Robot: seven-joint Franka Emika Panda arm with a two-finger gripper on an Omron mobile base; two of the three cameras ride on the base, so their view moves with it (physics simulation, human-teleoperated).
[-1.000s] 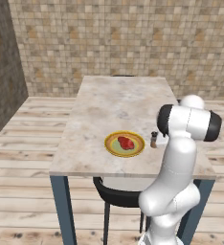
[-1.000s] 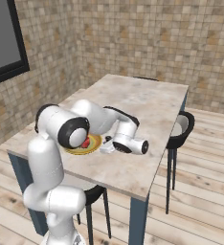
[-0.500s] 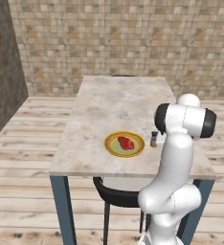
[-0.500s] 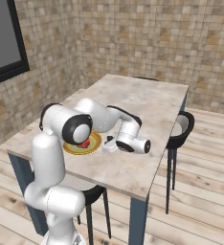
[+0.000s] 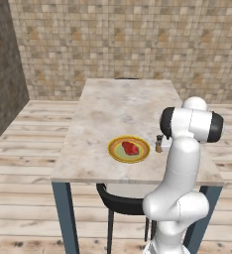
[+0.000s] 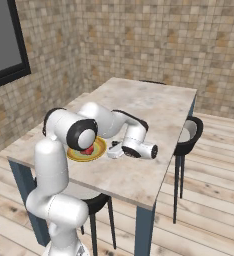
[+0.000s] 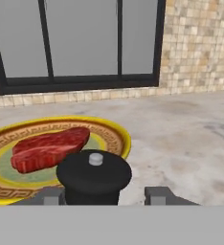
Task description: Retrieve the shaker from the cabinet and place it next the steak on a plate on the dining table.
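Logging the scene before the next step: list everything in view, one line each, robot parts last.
Rectangular pale marbled dining table: one, beige, centre of room.
Round plate with yellow-orange rim: one, greenish centre, near table's front edge.
Red steak slab: one, on plate.
Slim brown wooden shaker with dark cap: one, upright on table, beside plate.
Black chairs: several, tucked at table sides.
Dark-framed window: one, on tiled wall.
White arm: one, bent over table.
Tool: one, fingers either side of shaker.

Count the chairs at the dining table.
2. One black chair is tucked under the dining table at its near edge; another chair stands at its right side. More may be hidden behind.
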